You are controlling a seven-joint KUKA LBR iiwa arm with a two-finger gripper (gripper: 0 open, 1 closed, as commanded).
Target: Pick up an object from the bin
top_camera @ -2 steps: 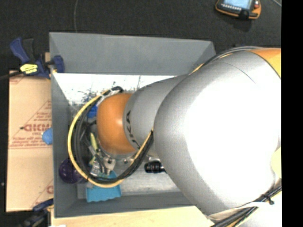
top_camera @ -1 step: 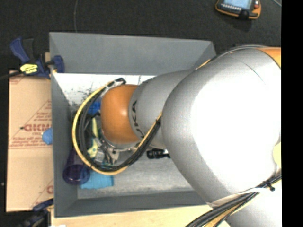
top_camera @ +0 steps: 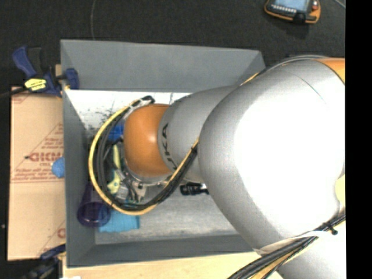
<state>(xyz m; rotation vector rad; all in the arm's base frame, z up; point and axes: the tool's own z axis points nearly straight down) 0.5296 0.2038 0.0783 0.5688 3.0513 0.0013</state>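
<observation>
My gripper (top_camera: 130, 189) is low in the left part of the bin; just a bit of its grey metal body peeks out below the arm's orange cover. A dark purple cup (top_camera: 92, 211) lies on its side at the bin's lower left corner, just left of and below the gripper. A flat light-blue piece (top_camera: 120, 223) rests on the floor right beside the cup, under the gripper. A small black object (top_camera: 193, 189) lies to the gripper's right. Whatever is directly under the gripper is hidden.
The big silver arm covers the right half of the bin. A blue thing (top_camera: 117, 132) and a pale yellow-green thing (top_camera: 116, 156) show through the cable loop left of the cover. The bin's left wall stands close by.
</observation>
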